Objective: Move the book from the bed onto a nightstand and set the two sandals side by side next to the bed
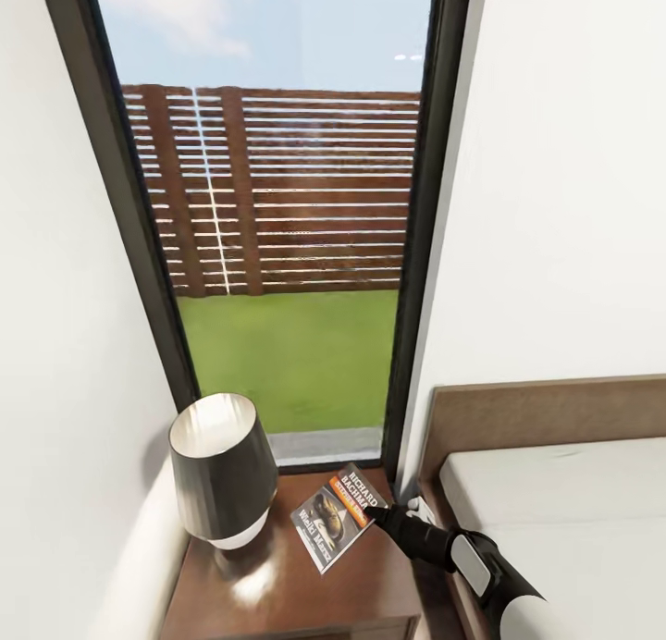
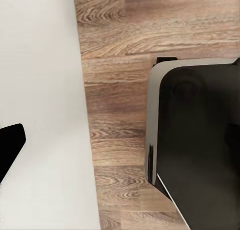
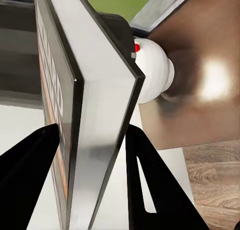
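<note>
Lamp (image 1: 222, 478) takes nightstand (image 1: 370, 589) left half; book (image 1: 335, 515) in right gripper (image 1: 377, 510) over open right half. Wall left, window (image 1: 277, 215) behind, headboard (image 1: 546, 413) right hem in approach.

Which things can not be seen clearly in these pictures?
- Book: head view, small print illegible; whether it rests on the nightstand is unclear.
- Right end effector: head view, book hides its fingertips.
- Bed: cut off by frame edge.
- Lamp: base under shade.

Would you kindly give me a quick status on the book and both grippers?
Right gripper shut on the book, holding it over the nightstand. Lamp close beside the book. Left gripper state unclear.
</note>
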Controlling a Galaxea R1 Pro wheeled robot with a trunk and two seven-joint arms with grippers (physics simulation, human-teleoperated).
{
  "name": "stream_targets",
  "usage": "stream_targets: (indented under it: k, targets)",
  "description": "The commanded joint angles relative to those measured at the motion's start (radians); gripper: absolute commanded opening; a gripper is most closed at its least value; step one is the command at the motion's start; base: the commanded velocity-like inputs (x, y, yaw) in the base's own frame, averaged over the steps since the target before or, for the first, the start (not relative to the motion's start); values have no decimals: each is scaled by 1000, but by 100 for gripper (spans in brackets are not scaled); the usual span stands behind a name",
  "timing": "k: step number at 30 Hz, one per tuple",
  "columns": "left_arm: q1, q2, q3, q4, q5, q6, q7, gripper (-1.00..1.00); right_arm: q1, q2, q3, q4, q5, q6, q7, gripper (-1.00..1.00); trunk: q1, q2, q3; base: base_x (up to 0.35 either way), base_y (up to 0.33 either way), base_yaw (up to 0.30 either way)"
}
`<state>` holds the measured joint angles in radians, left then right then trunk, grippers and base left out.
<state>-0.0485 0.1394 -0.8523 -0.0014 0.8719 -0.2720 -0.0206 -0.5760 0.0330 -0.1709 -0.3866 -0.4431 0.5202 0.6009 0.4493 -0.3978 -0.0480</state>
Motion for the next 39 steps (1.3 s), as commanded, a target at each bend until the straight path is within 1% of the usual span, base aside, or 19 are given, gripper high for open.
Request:
stream_targets:
  k: [1,7,12,19,39]
  targets:
    - [-1,0,-8,0,10,-2,-2,100,-1,1,-6,0,-3,7,0,-100,1,-2,-2,58,5,0]
    - [-1,0,-8,0,10,-2,-2,100,-1,1,-6,0,-3,5,0,-100,1,-2,-2,35,3,0]
    - [-1,0,-8,0,10,-3,-2,100,-1,2,-5,0,-3,-17,0,-100,1,-2,-2,68,26,0]
    - [-1,0,-8,0,10,-8,-2,100,-1,0,-6,0,-3,-27,0,-100,1,-2,-2,33,13,0]
    - [-1,0,-8,0,10,-9,-2,100,-1,1,-6,0,-4,-29,0,-100,1,-2,-2,1,1,0]
